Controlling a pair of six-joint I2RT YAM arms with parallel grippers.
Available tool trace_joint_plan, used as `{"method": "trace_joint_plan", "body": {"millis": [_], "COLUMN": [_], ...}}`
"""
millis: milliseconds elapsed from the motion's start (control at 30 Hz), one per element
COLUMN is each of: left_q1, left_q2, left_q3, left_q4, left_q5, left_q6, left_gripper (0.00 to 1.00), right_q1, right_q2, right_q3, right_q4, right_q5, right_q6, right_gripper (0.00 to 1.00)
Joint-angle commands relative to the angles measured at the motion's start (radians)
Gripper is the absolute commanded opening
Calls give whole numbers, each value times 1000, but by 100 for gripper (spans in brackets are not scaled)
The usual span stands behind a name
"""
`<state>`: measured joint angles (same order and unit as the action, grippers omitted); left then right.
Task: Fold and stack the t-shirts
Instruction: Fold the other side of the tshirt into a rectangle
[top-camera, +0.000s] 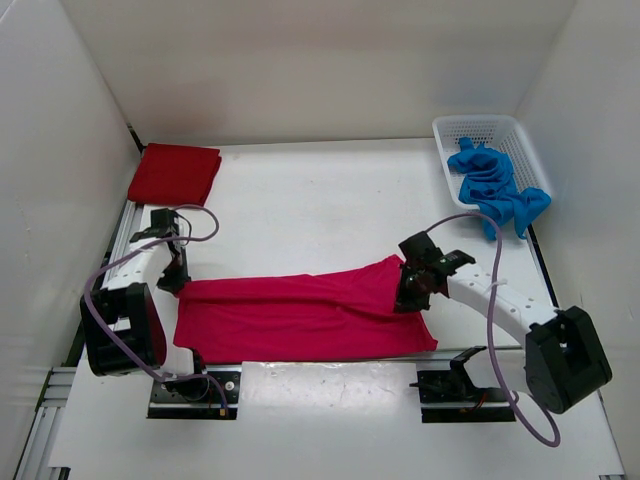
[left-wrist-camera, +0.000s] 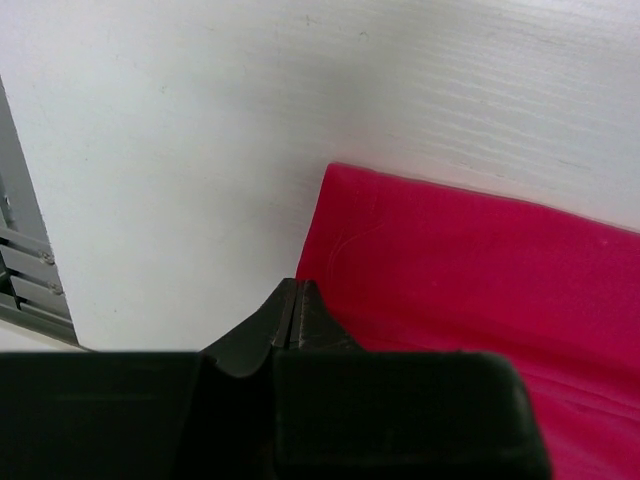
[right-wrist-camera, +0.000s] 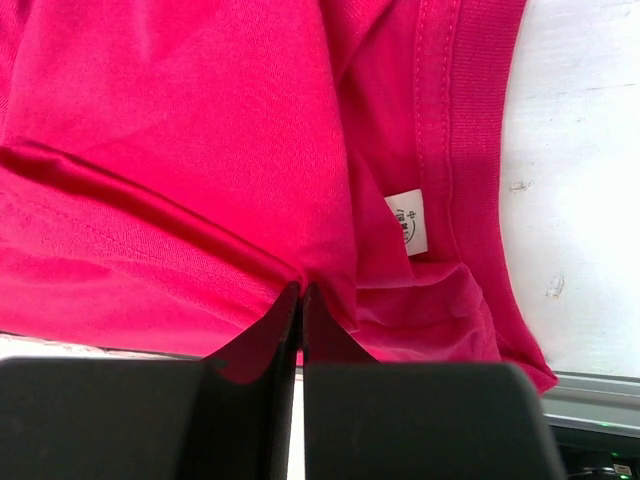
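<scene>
The soft magenta-pink cloth t-shirt lies in a long band across the white table, just beyond the arm bases. The right gripper is clamped on a ridge of it near the collar. The left gripper has its fingers together at the shirt's left corner; whether cloth is caught there I cannot tell. A clean fold likely needs both ends carried level and taut. Farther off, a folded dark red cloth t-shirt lies far left, and a crumpled bright blue cloth t-shirt sits in the white plastic mesh basket far right.
</scene>
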<state>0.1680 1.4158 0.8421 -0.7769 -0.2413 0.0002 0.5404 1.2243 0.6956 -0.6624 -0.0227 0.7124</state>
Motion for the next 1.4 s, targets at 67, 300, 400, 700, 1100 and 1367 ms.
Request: {"method": "trace_joint_plan", "body": {"millis": [67,300,400,700,1100,1367], "left_q1": [-1,-1,-1,-64,-909,-1044], "left_q2": [-34,-94,-146,-204,280,509], "left_q3": [-26,-87,-135,188,687,746], "left_q4": [18,-4,-4,-13,-137,-32], "left_q5": [-33,-55,-81,-17,499,672], "left_q6": [0,0,0,0,0,0], "left_gripper": [10,29,51,80,73,65], "right_q1": [6,15,15,15,15,3], "right_q2": [38,69,78,98,161,179], "right_q3": [33,33,33,42,71,62], "right_q4": [0,9,18,38,57,84], "right_q5": [3,12,12,12,12,12], "right_q6": [13,4,4,-16,-7,53], "right_gripper": [0,0,0,0,0,0]}}
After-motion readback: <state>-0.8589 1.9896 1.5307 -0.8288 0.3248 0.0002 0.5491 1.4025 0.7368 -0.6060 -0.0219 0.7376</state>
